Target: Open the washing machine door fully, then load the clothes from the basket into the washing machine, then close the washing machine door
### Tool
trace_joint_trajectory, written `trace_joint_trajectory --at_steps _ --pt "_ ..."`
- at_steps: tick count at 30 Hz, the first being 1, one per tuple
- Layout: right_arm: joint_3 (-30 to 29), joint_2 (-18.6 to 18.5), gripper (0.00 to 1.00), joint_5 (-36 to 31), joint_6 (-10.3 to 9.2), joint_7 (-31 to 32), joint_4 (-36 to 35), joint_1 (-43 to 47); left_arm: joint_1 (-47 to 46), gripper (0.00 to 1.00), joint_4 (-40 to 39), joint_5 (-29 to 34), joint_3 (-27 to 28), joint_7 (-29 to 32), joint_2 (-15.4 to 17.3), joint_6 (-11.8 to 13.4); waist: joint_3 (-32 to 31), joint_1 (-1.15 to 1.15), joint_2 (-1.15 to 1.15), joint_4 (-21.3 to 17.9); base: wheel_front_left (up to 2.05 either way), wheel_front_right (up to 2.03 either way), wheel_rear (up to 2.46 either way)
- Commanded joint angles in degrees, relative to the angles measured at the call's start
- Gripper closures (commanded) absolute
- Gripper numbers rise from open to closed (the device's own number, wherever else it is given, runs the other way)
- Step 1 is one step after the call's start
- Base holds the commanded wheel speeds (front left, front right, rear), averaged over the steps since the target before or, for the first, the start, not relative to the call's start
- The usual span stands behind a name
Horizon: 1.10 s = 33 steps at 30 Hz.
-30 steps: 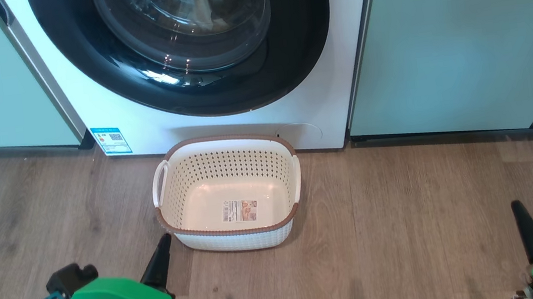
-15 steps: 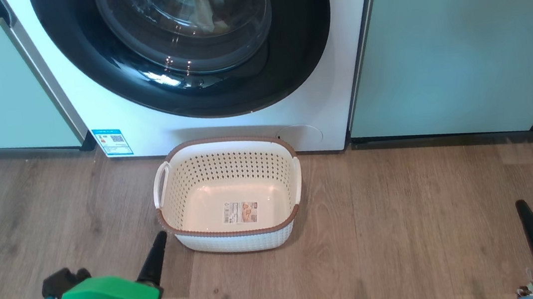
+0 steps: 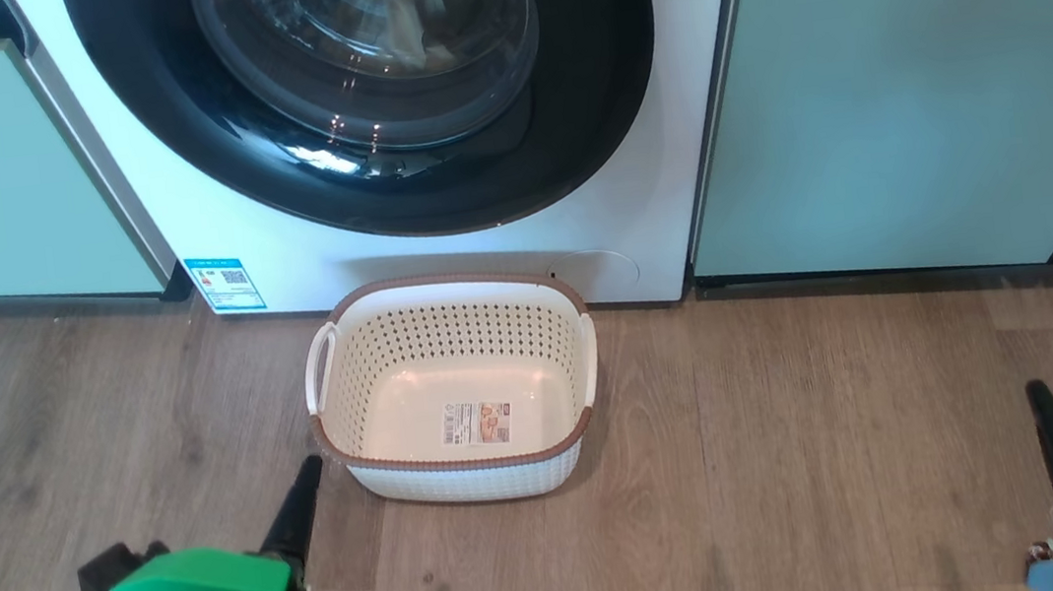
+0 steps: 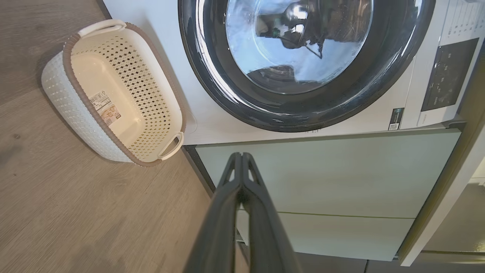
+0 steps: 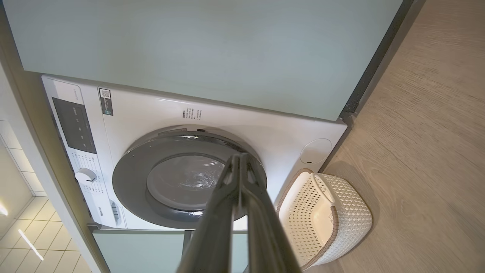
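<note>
Both arms have drawn slightly higher and outward in the head view over the past second, while the camera has shifted and the scene sits slightly lower. At lower left, the left gripper (image 3: 306, 465) with its green wrist housing points a long dark finger up toward the near-left corner of the basket, close to it but apart. The left wrist view shows its two fingers (image 4: 248, 178) pressed together at the tips, holding nothing. At lower right, the right gripper (image 3: 1035, 389) angles up over open floor, well apart from the basket. Its fingers (image 5: 248, 178) also meet in the right wrist view, gripping nothing.

Beneath them runs a grey-brown wood-plank floor (image 3: 799, 423). On it stands the small rectangular white perforated plastic basket with a brown rim (image 3: 464, 486), a label sticker (image 3: 477, 422) showing on its bare bottom. It sits just in front of the big white front-loading washing machine (image 3: 305, 261), which carries a small blue label sticker (image 3: 225, 282) at its lower-left corner. The large round washing machine door with a glossy black rim (image 3: 584, 101) lies shut against the machine's front. Pale cloth garments (image 3: 415, 11) show behind its domed glass. Flat pale-green cabinet doors (image 3: 908, 74) flank the machine on both sides
</note>
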Motion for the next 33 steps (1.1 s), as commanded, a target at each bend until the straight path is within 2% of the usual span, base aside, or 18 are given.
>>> trace_joint_trajectory --at_steps 1,21,33 --pt "0.42 -1.32 1.0 2.15 -0.15 0.35 -1.38 -3.6 -3.6 1.0 -1.07 -2.05 2.33 0.41 0.27 -0.75 -0.05 0.0 0.0 0.02 0.0 0.0 0.0" --pt "-0.62 -1.25 1.0 13.64 -0.17 1.47 1.15 -5.78 -5.02 1.0 1.71 -13.17 5.19 2.38 -1.05 -2.58 -0.53 0.0 0.0 0.19 0.0 0.0 0.0" --pt "-0.92 -1.04 1.0 13.39 -0.17 1.71 1.17 -5.8 -5.04 1.0 1.72 -12.95 5.45 2.59 -1.24 -2.58 -0.53 0.0 0.0 0.19 0.0 0.0 0.0"
